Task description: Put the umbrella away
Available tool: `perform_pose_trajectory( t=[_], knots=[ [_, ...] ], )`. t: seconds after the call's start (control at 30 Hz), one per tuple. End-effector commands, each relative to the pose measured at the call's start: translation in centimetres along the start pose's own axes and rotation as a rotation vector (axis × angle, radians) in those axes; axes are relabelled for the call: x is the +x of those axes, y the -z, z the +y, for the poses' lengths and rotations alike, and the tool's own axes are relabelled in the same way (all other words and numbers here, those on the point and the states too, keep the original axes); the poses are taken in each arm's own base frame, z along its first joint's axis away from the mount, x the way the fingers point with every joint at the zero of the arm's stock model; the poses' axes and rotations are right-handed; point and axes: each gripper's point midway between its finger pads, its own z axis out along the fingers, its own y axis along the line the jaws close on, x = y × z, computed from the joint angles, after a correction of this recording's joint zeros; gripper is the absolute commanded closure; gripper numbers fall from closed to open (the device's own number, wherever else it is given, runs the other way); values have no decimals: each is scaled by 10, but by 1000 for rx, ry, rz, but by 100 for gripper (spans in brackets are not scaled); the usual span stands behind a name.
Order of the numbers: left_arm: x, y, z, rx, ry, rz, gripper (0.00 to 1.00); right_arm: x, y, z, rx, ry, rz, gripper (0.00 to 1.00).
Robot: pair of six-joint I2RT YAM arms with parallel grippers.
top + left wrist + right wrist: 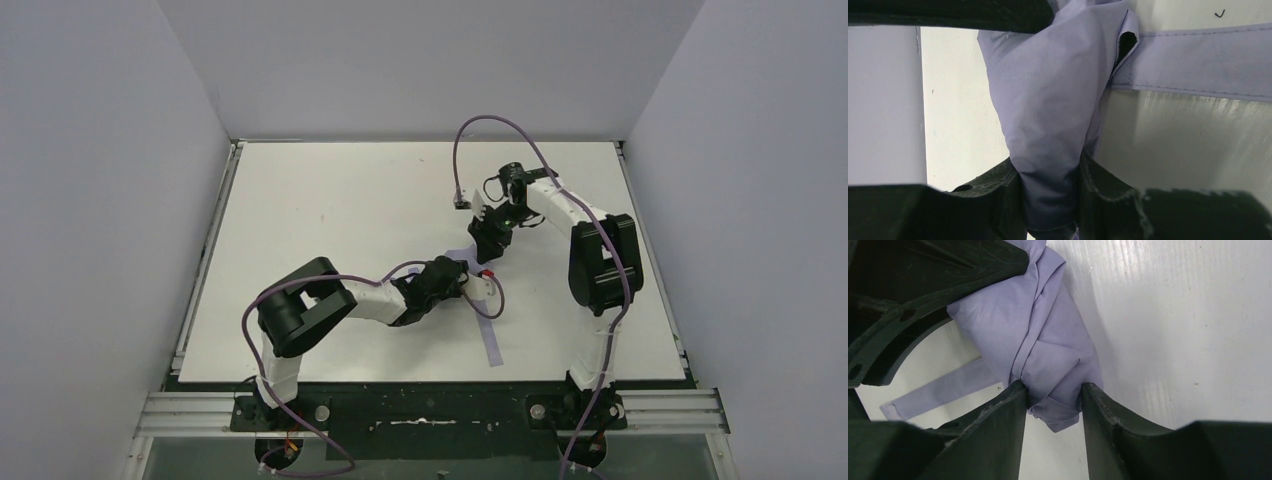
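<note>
Folded lavender fabric umbrella (1048,350) lay mid white table (1173,315), between both arms. Your left gripper (1050,200) pinched one end, right gripper (1053,402) nipped the other. Bundling step, I'd judge. Next you needed tight roll, then loose lavender closure strap (1198,60) wrapped round.

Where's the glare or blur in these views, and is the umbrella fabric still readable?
Top external: even diffuse light, sharp, but the umbrella is mostly occluded. Left wrist: streaky glare on the table, near fingers dark and soft. Right wrist: fabric folds crisp, mild table sheen.
</note>
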Motion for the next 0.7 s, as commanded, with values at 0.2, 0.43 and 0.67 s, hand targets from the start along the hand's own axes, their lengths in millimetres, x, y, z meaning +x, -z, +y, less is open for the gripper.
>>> perform_pose_trajectory(
  t=[0.2,0.43,0.67],
  knots=[
    [18,7,-40,141,-2,54,100,32,-13,-14,44,-60,144,83],
    [-12,31,1,83,65,-25,61,38,-14,-13,113,-50,138,86],
    [-41,71,30,67,201,-125,46,37,-14,-11,186,-12,103,87]
  ],
)
